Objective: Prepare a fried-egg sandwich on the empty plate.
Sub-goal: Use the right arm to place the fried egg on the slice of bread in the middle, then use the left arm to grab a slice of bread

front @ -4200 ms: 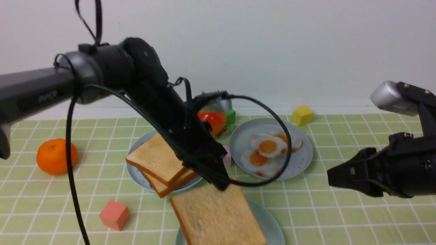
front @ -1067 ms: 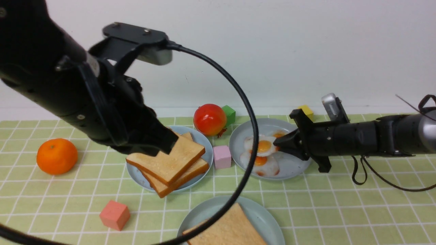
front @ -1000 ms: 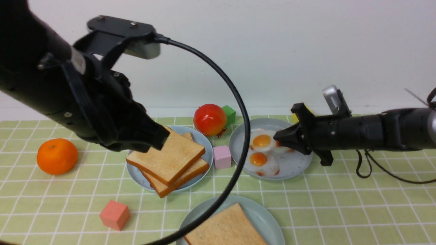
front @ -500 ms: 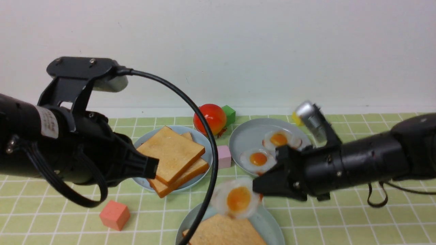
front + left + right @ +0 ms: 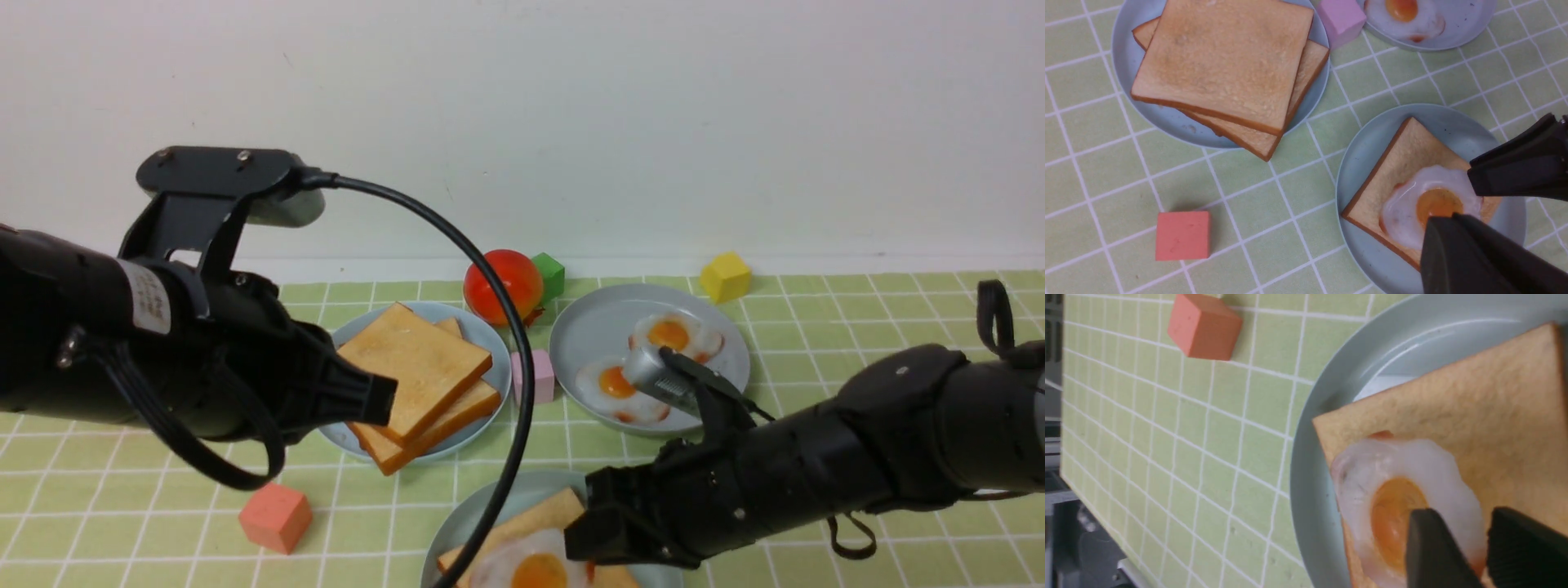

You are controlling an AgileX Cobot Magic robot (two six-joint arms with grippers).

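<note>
Right now the right gripper (image 5: 584,541) hangs low over the pale mint plate (image 5: 1357,163), its two black fingers (image 5: 1433,547) parted by a modest gap and clamping nothing. Directly beneath those tips lies the fried egg (image 5: 1406,204), flat and yolk up, on a single toast slice (image 5: 1404,147) that rests in the plate. In the right wrist view the fingers overlap the egg's white at one edge, and whether they touch it I cannot tell. The egg's top is uncovered.

The left gripper (image 5: 380,400) is held higher, well off to the right gripper's left and nearer to the robot. From the front it reads as one dark wedge, so whether its fingers are together or apart I cannot tell; nothing shows in it. Just past its tip sits a stack of two toast slices (image 5: 420,367), skewed on each other, on a greyer-blue plate (image 5: 1155,118).

Beyond the right gripper, behind its wrist, a second greyer-blue plate (image 5: 588,335) carries two more fried eggs (image 5: 669,335). A pink cube (image 5: 539,377) stands between the two far plates, and a salmon cube (image 5: 275,517) lies below the left gripper. A red fruit (image 5: 498,286), a green cube (image 5: 549,275) and a yellow cube (image 5: 725,276) sit by the wall, far from both grippers
</note>
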